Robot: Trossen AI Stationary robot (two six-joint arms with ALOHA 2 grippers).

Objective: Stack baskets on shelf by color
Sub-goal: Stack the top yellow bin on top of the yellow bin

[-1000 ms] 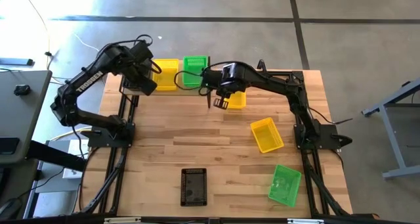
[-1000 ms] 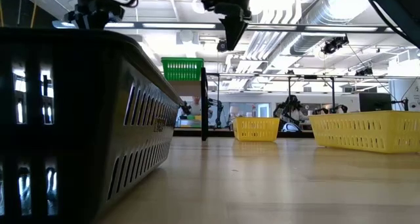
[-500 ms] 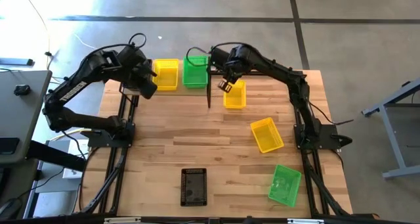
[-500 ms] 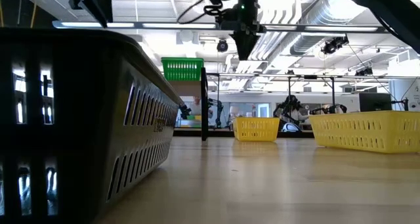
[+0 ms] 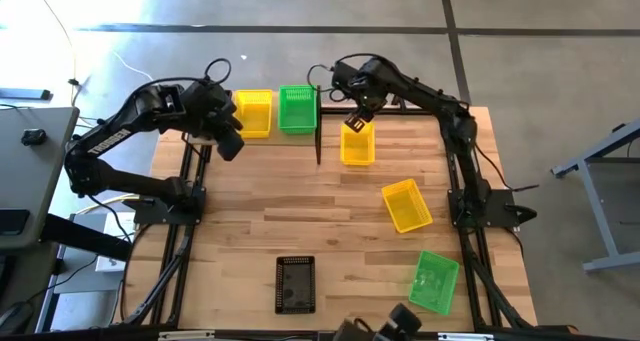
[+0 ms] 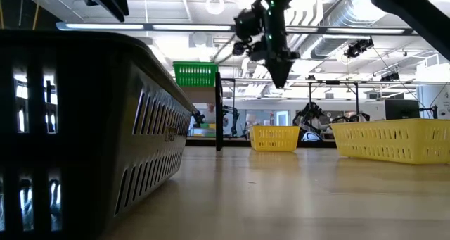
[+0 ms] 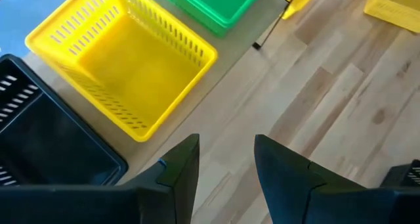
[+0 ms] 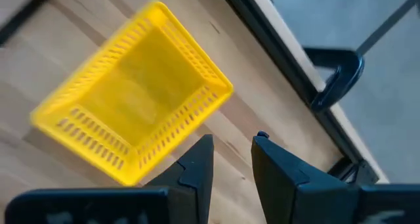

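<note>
The shelf [image 5: 275, 131] stands at the table's far left. A yellow basket [image 5: 252, 113] and a green basket [image 5: 297, 109] rest on it by their bases, side by side. In the left wrist view a black basket [image 7: 46, 145] sits beside the yellow basket [image 7: 125, 60]. My left gripper [image 5: 228, 146] hovers open above the shelf's near edge and holds nothing. My right gripper [image 5: 355, 119] hangs open and empty over the far end of a yellow basket [image 5: 357, 144] that stands on the tabletop, also seen in the right wrist view [image 8: 131, 99].
On the table lie a second yellow basket [image 5: 406, 204], a green basket [image 5: 433, 281] near the right front corner and a black basket [image 5: 295, 284] at the near edge. The shelf's black post [image 5: 318, 146] stands between shelf and right gripper. Bare planks fill the table's middle.
My right gripper has swung from beside the shelf's post toward the table's far edge and right, turning as it went, and now hangs over the yellow basket on the table. My left gripper has drawn back slightly toward the near edge. No basket has moved.
</note>
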